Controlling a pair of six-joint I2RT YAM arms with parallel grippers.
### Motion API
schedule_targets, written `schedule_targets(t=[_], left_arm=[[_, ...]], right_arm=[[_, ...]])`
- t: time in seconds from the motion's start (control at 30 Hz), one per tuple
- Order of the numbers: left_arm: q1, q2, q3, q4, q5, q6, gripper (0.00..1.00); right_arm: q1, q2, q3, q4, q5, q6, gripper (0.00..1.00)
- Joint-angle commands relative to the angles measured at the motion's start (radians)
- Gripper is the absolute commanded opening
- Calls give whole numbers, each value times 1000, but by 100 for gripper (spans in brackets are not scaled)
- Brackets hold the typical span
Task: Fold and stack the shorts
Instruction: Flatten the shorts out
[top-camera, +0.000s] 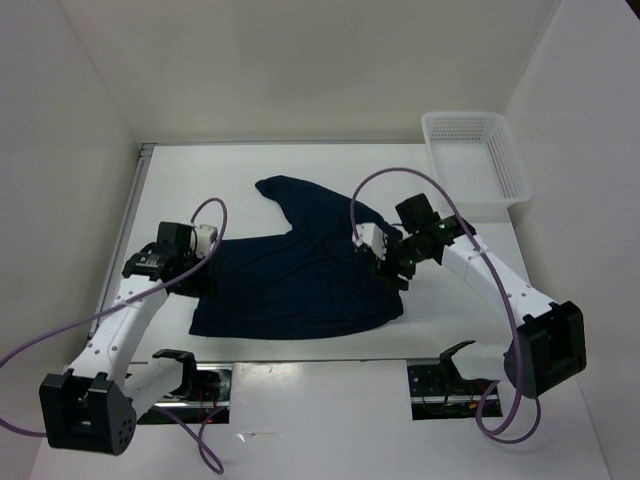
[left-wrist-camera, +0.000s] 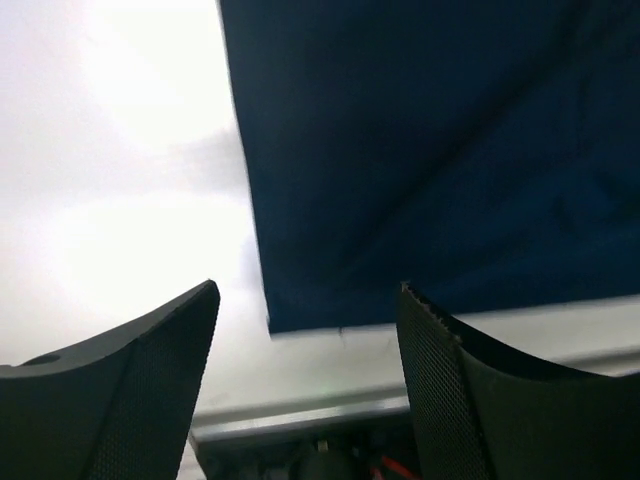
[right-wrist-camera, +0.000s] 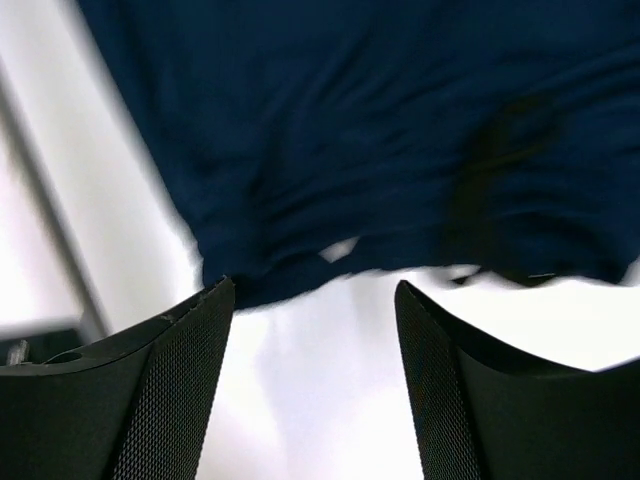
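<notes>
Top external, arms (top-camera: 120, 320) bent, flanking shorts (top-camera: 290, 290)

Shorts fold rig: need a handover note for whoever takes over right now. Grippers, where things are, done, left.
Grippers: the left gripper is open and holds nothing, low by the near-left corner of the shorts. The right gripper is open and holds nothing, at the right-hand edge of the shorts.
Things: the shorts lie spread on the table, with one leg angled off toward the far side. A white basket sits at the far right, apart from them.
Done: no finished fold shows.
Left: grasp the edges, fold, then stack.
</notes>
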Motion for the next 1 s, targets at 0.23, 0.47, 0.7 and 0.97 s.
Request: schedule_targets(t=[0.23,0.47,0.7,0.97], left_arm=[[58,529,255,577,-66,2,79],[58,784,278,605,-40,2,80],[71,816,248,575,-72,2,11],[70,763,442,484,17,2,82]], right_arm=[[-25,297,254,700,212,647,71],[-144,504,327,779,315,675,71],[-154,559,273,799,390,666,71],[-154,570,230,821,448,625,71]])
